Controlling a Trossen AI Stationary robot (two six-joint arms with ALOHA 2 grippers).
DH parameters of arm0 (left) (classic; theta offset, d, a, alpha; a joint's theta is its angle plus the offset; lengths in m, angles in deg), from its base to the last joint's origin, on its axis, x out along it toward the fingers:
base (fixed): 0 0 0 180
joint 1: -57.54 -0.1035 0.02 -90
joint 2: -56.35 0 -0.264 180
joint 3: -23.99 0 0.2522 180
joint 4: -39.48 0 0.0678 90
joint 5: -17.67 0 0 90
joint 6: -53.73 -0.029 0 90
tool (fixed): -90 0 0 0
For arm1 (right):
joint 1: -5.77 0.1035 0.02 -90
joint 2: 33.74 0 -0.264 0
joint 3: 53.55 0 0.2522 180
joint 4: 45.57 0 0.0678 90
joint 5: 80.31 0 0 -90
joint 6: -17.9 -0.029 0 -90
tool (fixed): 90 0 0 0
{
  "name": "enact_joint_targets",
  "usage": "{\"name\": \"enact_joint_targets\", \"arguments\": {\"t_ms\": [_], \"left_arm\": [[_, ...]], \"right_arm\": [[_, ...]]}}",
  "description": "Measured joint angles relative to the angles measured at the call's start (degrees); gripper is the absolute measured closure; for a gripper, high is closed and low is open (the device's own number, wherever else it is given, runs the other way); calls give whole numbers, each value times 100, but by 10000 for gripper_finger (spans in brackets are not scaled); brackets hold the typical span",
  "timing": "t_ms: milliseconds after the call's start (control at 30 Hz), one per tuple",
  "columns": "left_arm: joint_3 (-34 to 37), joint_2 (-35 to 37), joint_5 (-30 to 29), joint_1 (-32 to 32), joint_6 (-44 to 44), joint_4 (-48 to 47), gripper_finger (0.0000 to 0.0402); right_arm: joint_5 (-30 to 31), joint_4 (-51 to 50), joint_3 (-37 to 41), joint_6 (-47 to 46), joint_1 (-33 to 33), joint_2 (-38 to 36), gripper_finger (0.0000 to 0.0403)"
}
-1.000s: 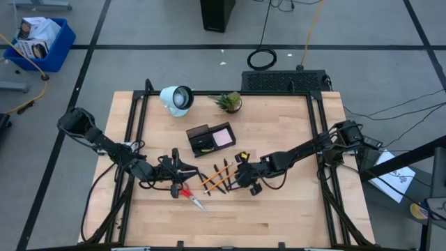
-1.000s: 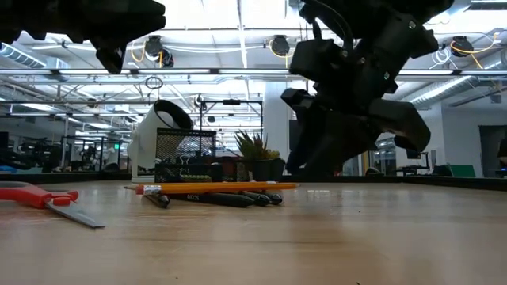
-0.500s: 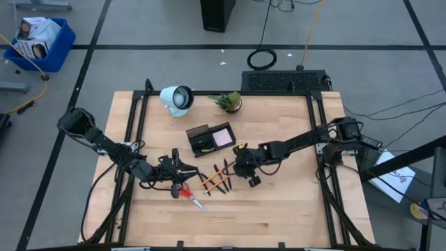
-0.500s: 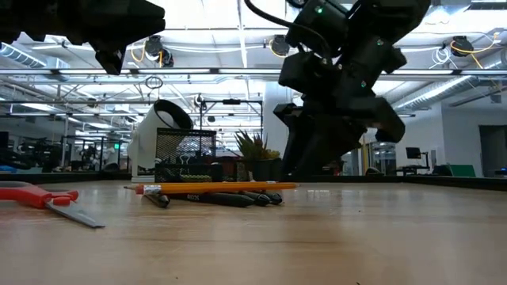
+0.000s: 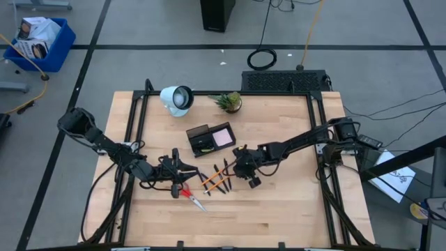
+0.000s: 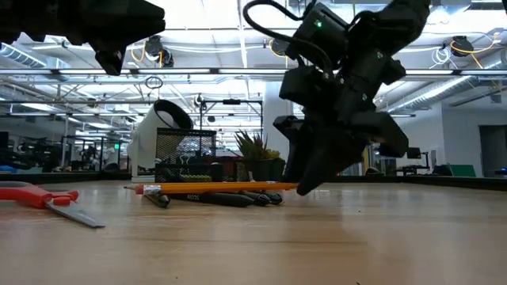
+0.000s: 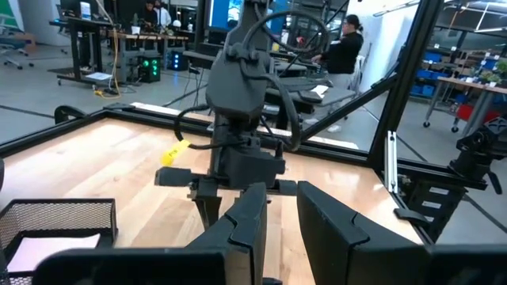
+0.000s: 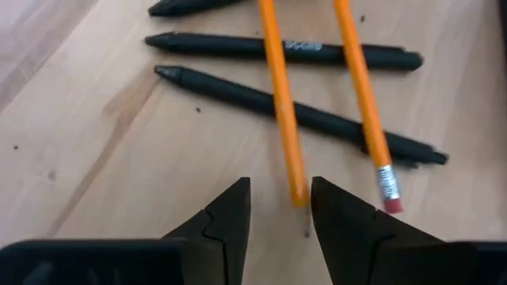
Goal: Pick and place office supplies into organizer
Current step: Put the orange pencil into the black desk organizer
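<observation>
The right pincer (image 8: 279,207) hangs open and empty over the worktop (image 5: 293,209), its 2 fingers straddling the near tip of an orange pencil (image 8: 281,119) whose long axis runs straight ahead, away from it

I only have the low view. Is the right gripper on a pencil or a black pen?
Observer: A pencil. The right wrist view shows the right gripper, jaws open, straddling an orange pencil at its end.
Operator: Where's the organizer?
Observer: From above, the organizer sits farther back on the table, toward the plant, with a pink pad inside.
Operator: Left arm?
Observer: The left gripper is by the red scissors.
</observation>
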Motion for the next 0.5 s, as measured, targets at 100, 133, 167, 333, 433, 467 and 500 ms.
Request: {"name": "enact_joint_targets", "arguments": {"t_ms": [100, 133, 167, 333, 433, 467, 500], "left_arm": [[0, 2, 0, 0, 0, 7, 325], [0, 2, 2, 0, 0, 5, 325], [0, 2, 1, 0, 0, 7, 325], [0, 2, 0, 0, -2, 6, 325], [0, 2, 0, 0, -2, 7, 325], [0, 2, 0, 0, -4, 5, 325], [0, 2, 0, 0, -4, 5, 325]], "right_arm": [[-15, 304, 154, -111, -13, 1, 280], [-13, 380, 191, -111, -13, 1, 280], [-14, 410, 222, -111, -13, 1, 280], [-167, 768, 371, -146, -13, 1, 280], [-172, 976, 394, -187, -11, 1, 280], [-170, 1019, 395, -185, -11, 1, 280], [-164, 1059, 398, -185, -11, 1, 280]]}}
